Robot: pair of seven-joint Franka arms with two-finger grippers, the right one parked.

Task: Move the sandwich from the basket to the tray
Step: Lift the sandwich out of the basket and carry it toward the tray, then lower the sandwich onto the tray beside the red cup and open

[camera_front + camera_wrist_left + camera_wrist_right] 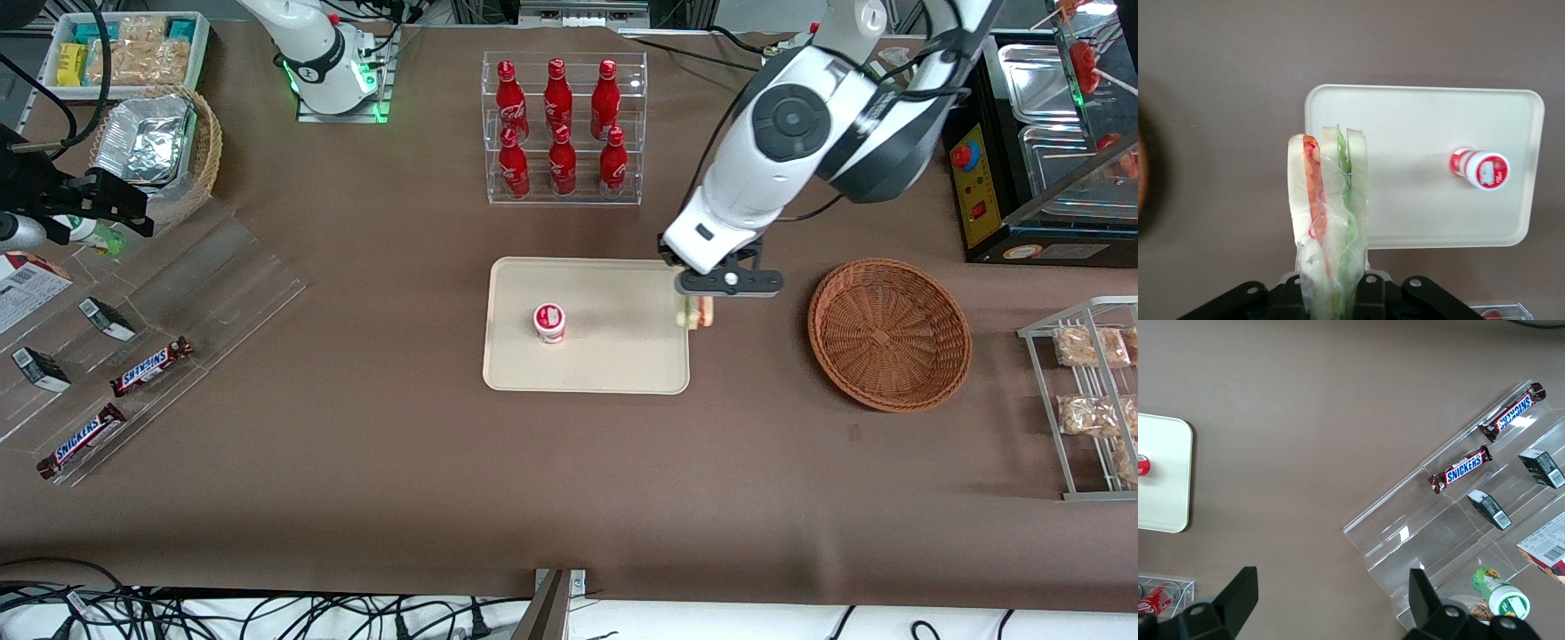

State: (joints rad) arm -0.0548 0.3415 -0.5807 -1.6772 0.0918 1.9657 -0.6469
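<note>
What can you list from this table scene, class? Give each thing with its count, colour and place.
Wrapped wedge sandwich: one, white with red, green, orange layers, held above the tray's edge nearest the basket.
Rectangular tray: one, cream, mid-table.
Small lidded cup: one, red and white, on the tray.
Round wicker basket: one, reddish-brown, beside the tray toward the working arm's end.
Cola bottles: six, red, in a clear rack farther from the front camera than the tray.
Snickers bars: two, brown, on a clear stand toward the parked arm's end.
Gripper: one, black, shut on the sandwich.
</note>
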